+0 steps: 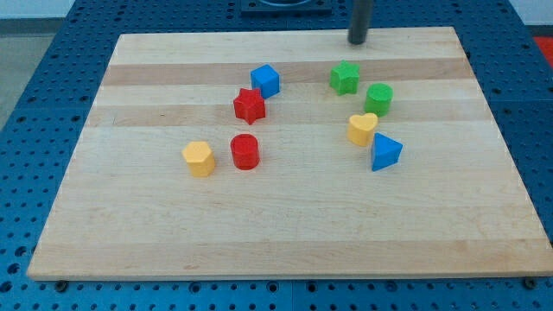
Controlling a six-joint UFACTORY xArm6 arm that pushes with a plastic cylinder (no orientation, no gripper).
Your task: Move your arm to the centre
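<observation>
Dark and upright, the rod comes down at the view's top, my tip [358, 41] touching nothing near the wooden board's [276, 233] far edge, just beyond the green star [345, 77]. Bare wood fills the centre and bottom. Eight blocks: two each red, blue, green, yellow.

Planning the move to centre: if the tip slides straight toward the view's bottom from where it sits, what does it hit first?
Likely the green star, just this side of my tip and slightly to the view's left; it might only clip it. Depth is hard to judge.
</observation>
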